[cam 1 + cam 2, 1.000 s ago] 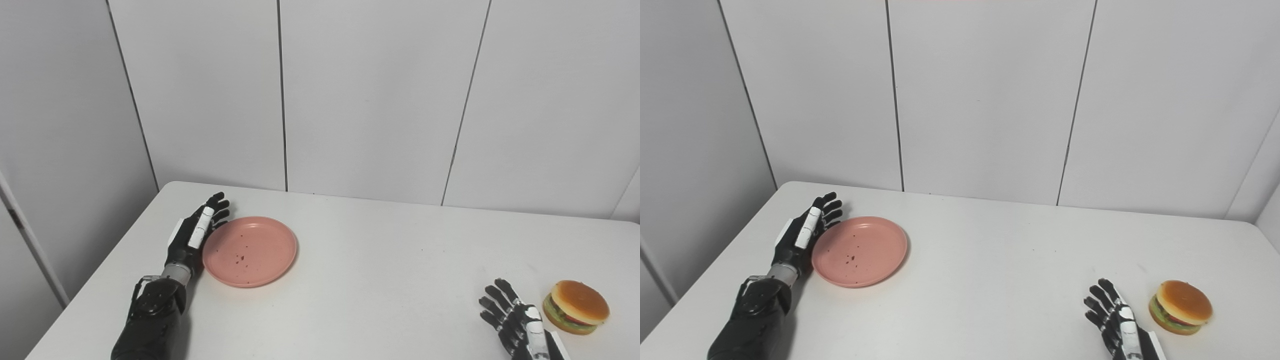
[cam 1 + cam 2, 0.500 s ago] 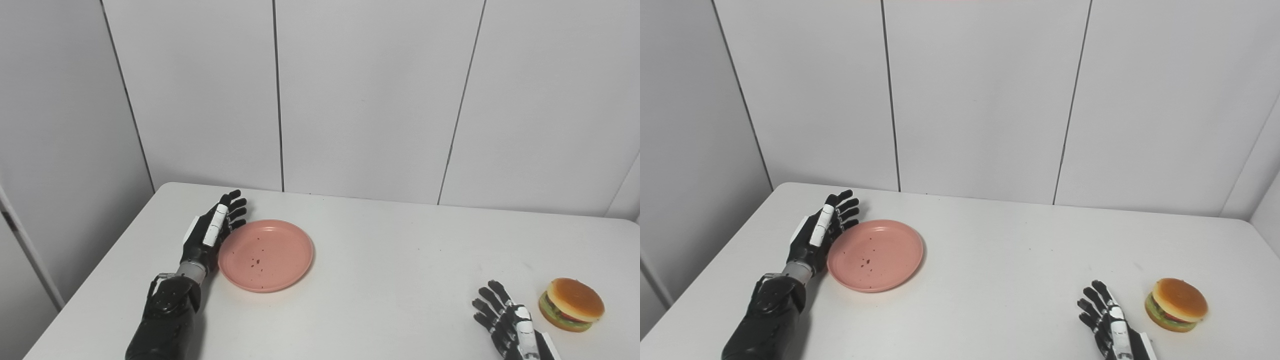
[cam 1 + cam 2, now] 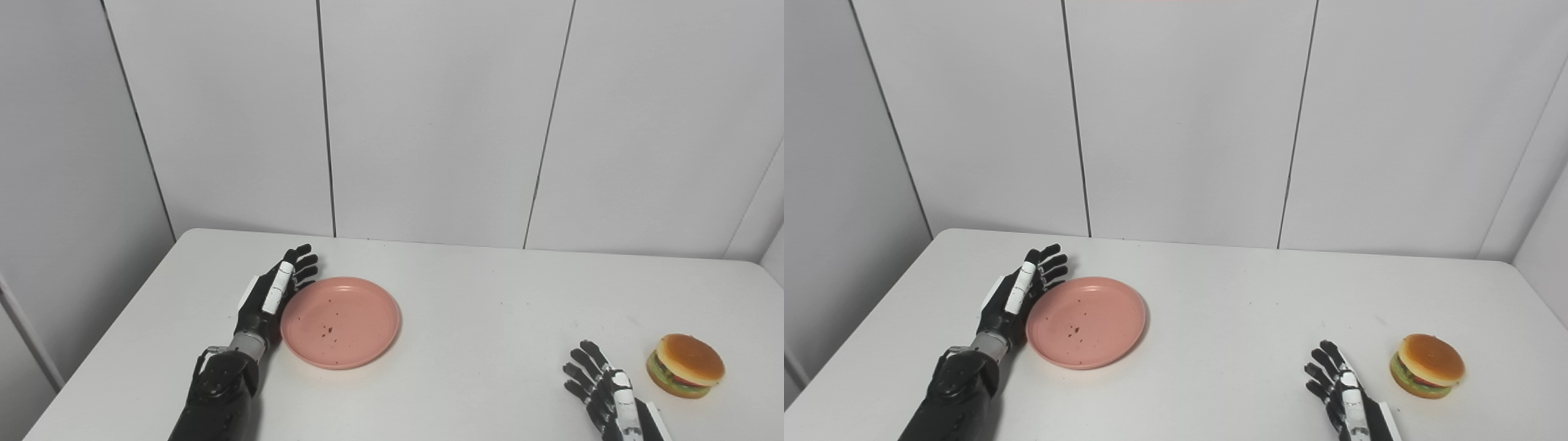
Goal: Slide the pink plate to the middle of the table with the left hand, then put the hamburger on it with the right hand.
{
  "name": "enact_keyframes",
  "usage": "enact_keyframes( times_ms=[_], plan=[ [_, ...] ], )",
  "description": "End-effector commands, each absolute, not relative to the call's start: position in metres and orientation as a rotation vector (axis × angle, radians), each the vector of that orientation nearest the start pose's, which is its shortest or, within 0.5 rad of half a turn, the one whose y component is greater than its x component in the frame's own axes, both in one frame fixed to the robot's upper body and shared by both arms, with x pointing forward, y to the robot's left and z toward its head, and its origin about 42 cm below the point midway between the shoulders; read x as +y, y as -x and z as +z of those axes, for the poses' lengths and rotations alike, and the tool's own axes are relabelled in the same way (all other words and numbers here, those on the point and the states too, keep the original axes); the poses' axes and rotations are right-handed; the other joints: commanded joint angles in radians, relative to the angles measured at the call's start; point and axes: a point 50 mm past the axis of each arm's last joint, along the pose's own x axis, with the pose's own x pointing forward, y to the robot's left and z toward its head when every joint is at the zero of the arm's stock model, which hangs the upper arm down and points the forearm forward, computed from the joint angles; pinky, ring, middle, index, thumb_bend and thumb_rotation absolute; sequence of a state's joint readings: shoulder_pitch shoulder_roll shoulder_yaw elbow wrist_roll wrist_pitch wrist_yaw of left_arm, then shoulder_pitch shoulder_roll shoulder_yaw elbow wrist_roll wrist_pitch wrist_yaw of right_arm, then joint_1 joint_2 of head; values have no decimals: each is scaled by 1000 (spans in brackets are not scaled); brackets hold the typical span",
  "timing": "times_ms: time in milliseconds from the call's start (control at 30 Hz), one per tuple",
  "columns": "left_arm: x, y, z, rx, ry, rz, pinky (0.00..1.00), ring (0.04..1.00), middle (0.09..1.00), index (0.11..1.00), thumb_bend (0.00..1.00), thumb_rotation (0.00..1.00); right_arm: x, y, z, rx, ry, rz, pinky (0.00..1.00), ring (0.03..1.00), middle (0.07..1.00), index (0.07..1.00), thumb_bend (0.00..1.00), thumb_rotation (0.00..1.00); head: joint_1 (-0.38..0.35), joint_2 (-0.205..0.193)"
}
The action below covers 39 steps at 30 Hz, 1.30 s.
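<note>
The pink plate (image 3: 341,321) lies flat on the white table (image 3: 478,306), left of its middle, with dark specks on it. My left hand (image 3: 272,297) is open, fingers straight, standing on edge with its palm against the plate's left rim. The hamburger (image 3: 686,366) sits near the table's front right. My right hand (image 3: 603,392) is open and empty, fingers spread, at the bottom edge, a little left of the hamburger and apart from it. The scene shows the same in the right eye view: plate (image 3: 1086,321), hamburger (image 3: 1427,365).
Grey wall panels (image 3: 429,122) rise right behind the table's far edge. The table's left edge (image 3: 104,343) runs close to my left arm. A side wall (image 3: 1543,233) stands at the far right.
My left hand has pushed the plate to the right across the table. The camera has also turned a little to the right. The right hand and the hamburger have stayed about where they were.
</note>
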<state>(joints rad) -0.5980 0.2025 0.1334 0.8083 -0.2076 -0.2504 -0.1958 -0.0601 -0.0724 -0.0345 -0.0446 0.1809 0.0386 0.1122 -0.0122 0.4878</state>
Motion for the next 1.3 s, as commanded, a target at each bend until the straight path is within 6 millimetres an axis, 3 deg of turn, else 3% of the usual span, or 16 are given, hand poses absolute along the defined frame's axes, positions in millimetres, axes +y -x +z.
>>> enact_keyframes(
  times_ms=[0,633,1267],
  plan=[
    [278,-474,150,-135,36,-100,824,869,854,834,939,862,-220,-296,113,-21,-132,119,878,872,901,907,872,1000,-4,3],
    [234,-469,138,-107,64,-171,806,874,861,845,933,884,-209,-292,121,-23,-127,123,870,871,898,907,863,1000,-39,23],
    [198,-462,135,-87,77,-190,842,886,879,831,917,887,-188,-295,128,-30,-130,121,876,874,902,914,861,1000,-152,55]
  ],
)
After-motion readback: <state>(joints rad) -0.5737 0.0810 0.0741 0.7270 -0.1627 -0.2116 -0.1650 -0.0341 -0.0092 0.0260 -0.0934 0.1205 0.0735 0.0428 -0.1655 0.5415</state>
